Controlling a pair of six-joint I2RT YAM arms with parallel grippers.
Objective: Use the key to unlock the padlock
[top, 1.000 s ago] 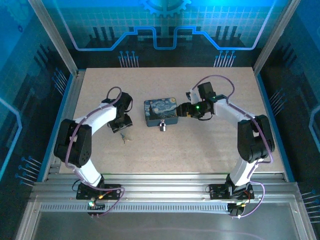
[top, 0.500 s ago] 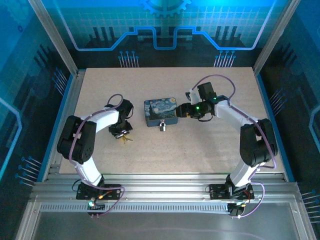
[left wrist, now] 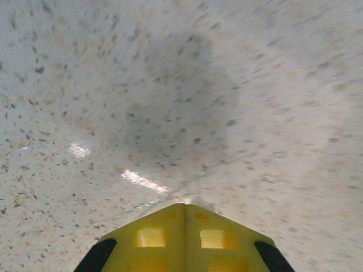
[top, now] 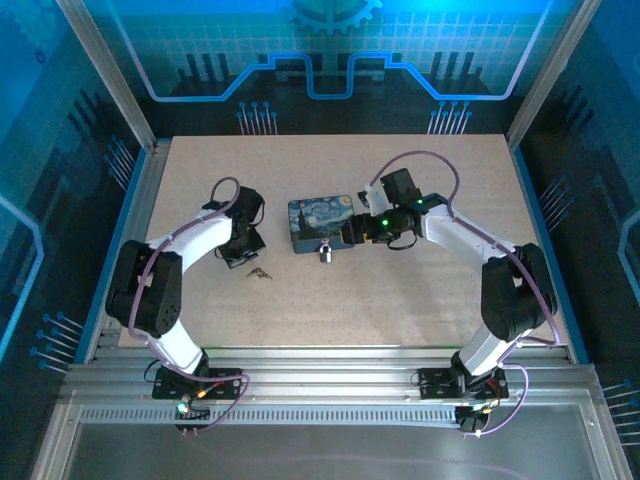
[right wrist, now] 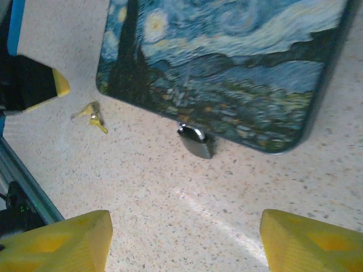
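A small silver padlock hangs at the front edge of a flat tin box whose lid bears a blue-and-yellow swirled picture. The key, tiny and on a small bunch, lies on the table left of the box. My left gripper is shut and holds nothing; it stands just up and left of the key, apart from it. My right gripper is open at the box's right front corner, its yellow fingertips wide apart over bare table near the padlock.
The speckled beige table has a blue-edged metal frame along the left side. The left gripper's black, yellow-tipped finger shows at the left of the right wrist view.
My left gripper dipped onto the key half a second ago and has drawn back; the key lies slightly to the right of where it was. My right gripper moved left, closer to the box.
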